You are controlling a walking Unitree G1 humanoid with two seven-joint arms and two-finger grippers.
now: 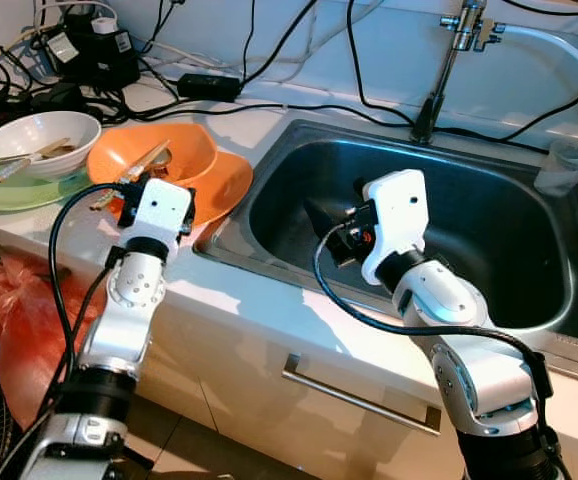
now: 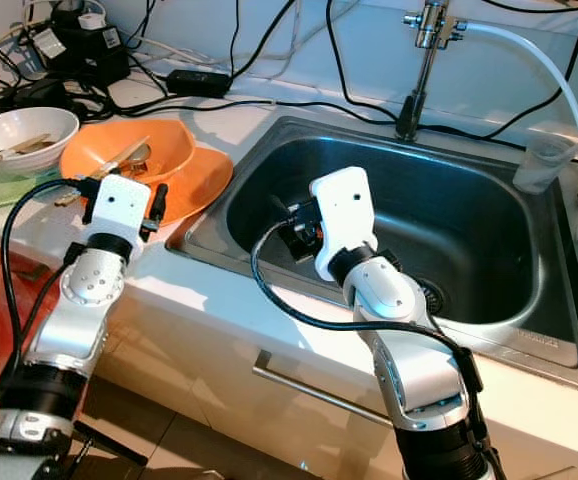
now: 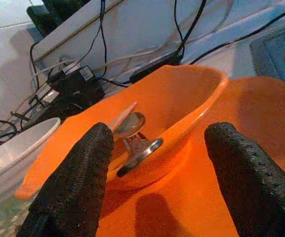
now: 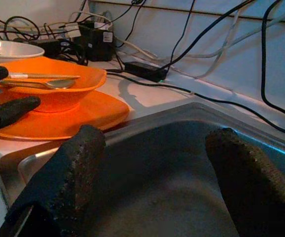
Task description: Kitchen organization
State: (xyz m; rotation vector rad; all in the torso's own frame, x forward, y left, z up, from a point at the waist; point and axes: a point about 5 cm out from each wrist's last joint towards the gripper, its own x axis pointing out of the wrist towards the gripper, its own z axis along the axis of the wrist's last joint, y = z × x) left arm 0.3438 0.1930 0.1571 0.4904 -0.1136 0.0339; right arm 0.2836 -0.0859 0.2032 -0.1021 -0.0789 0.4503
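The left end effector (image 3: pixel 157 173) is spread wide, empty, just above the orange plate (image 3: pixel 192 197), aimed at the orange bowl (image 3: pixel 177 98) holding a spoon (image 3: pixel 132 126). The right end effector (image 4: pixel 152 177), also wide and empty, hangs above the sink (image 1: pixel 489 215), its forearm angled up from the tabletop (image 1: pixel 259 300) edge.

The white counter (image 1: pixel 269 310) holds a steel sink (image 1: pixel 559 300) sunk toward its right end; at its left end lie an orange plate (image 1: pixel 231 180), a green plate (image 1: pixel 9 192); cables (image 1: pixel 29 90) crowd the back left corner.
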